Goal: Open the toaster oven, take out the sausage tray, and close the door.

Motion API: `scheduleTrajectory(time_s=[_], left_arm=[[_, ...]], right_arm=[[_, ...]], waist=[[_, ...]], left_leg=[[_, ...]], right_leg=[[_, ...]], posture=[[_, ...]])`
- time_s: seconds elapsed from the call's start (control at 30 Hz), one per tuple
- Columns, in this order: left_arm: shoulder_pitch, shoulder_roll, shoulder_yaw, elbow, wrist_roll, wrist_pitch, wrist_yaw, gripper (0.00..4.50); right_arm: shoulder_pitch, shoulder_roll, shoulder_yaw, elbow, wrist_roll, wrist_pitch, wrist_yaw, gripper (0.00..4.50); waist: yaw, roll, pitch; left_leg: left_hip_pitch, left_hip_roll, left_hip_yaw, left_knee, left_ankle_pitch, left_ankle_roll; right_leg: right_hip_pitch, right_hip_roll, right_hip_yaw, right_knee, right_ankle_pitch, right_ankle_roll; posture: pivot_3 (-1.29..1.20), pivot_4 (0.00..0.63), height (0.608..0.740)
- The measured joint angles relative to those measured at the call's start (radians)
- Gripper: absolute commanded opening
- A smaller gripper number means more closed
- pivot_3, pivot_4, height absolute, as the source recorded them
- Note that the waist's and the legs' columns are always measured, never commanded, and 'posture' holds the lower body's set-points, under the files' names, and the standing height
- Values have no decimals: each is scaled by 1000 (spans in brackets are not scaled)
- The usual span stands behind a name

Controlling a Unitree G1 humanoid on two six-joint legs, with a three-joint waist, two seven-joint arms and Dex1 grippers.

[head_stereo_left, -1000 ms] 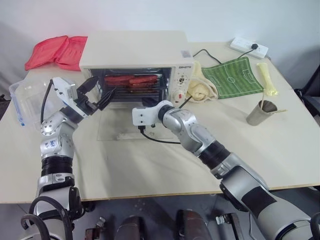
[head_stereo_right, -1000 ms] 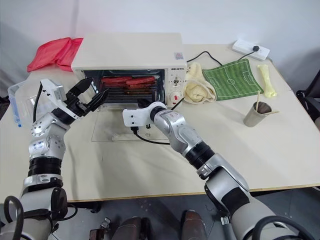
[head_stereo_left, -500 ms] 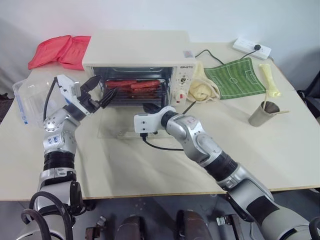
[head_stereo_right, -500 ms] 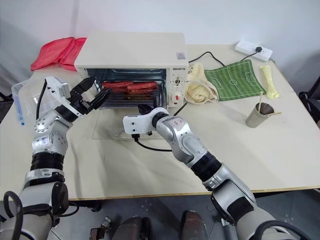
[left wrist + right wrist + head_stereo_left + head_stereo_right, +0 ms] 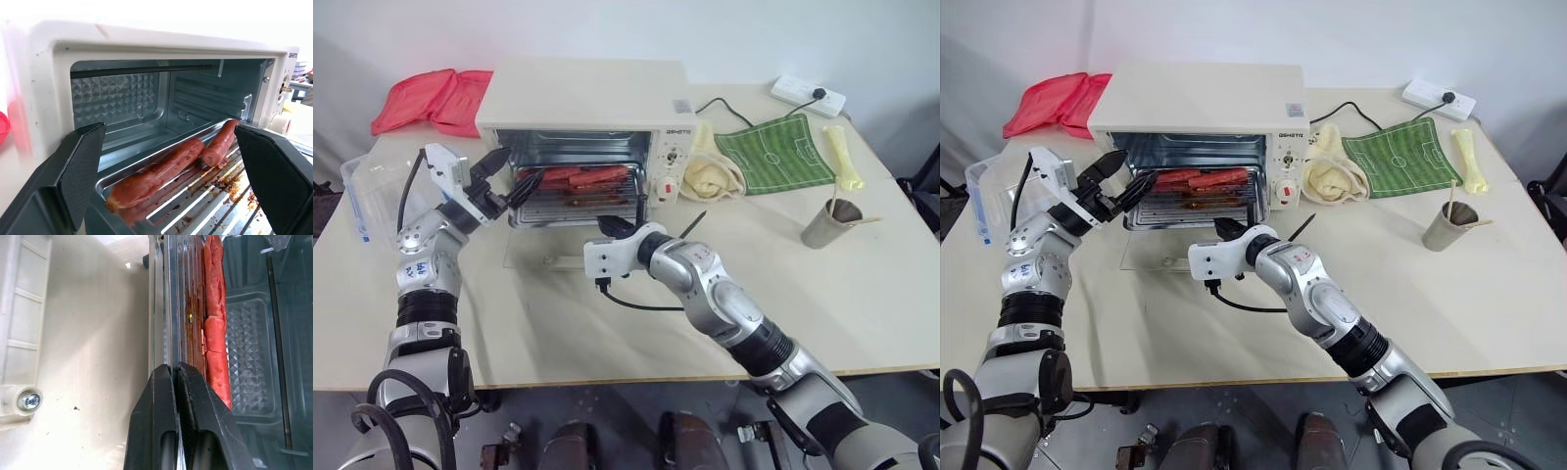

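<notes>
Nearest the robot, the right gripper (image 5: 1225, 228) is clenched on the front rim of the sausage tray (image 5: 1190, 201), its black fingers (image 5: 168, 396) pinched together over the thin metal edge, as the right wrist view shows. The door (image 5: 548, 253) lies folded down flat on the table (image 5: 1489, 294) beneath the right gripper, its glass showing the tabletop through it. The tray sticks partway out of the toaster oven (image 5: 1205, 108) over the lowered door, with red-brown sausages (image 5: 166, 169) lying along its back part on the wire rack and brown grease marks on the metal. The left gripper (image 5: 505, 181) hangs released at the left front corner of the oven mouth, its fingers spread wide and holding nothing, just beside the tray's left end. Further left sits a clear plastic box (image 5: 367, 191), and beyond it a red cloth (image 5: 1053, 98). To the right of the oven lie a cream towel (image 5: 1330, 176), a green mat (image 5: 1400, 157), a metal cup (image 5: 1447, 227) and a white power strip (image 5: 1438, 96).
</notes>
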Motion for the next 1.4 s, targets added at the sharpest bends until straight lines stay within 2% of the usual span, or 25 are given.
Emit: scheduleTrajectory(time_s=[0.43, 0.57, 0.83, 0.93, 1.07, 1.23, 1.4], left_arm=[[2, 25, 2, -11, -7, 44, -26, 4500], [46, 66, 15, -103, -37, 145, -26, 4500], [223, 171, 103, -347, -188, 465, -28, 4500], [311, 241, 131, -457, -284, 712, -9, 4500], [349, 309, 141, -515, -364, 1008, 70, 4500], [367, 304, 218, -530, -511, 1343, 168, 4500], [347, 203, 325, -564, -634, 1496, 277, 4500]], right_arm=[[43, -15, -3, -68, 3, -4, 58, 34], [72, -50, -5, -111, 15, -29, 81, 34], [103, -131, -45, -152, 50, -128, 103, 34], [101, -170, -46, -148, 48, -191, 89, 34], [94, -179, -61, -126, 48, -245, 66, 34], [92, -178, -84, -114, 60, -292, 51, 34], [92, -178, -90, -113, 104, -337, 52, 34]], waist=[[0, 0, 0], [-1, 0, 0], [5, 0, 0], [5, 0, 0], [10, 0, 0], [14, 0, 0], [22, 0, 0]], left_leg=[[0, 0, 0, 0, 0, 0], [0, 0, -1, -1, 0, 0], [0, 0, -4, 0, 0, 0], [0, 0, -5, 0, 0, 0], [0, 0, -5, 0, 0, 0], [0, 0, -5, 0, 0, 0], [1, 0, -5, 1, 0, 0]], right_leg=[[0, 0, 0, 0, 0, 0], [0, 0, 0, 0, 0, 0], [0, 0, 1, 0, 0, 0], [0, 0, 1, 0, 0, 0], [1, 0, 2, 0, 0, 0], [1, 0, 2, 0, 0, 0], [1, 0, 2, 0, 0, 0]], posture=[[0, 150, 740], [0, 150, 740], [0, 150, 740], [0, 150, 740], [0, 150, 740], [0, 150, 740], [0, 150, 740]])
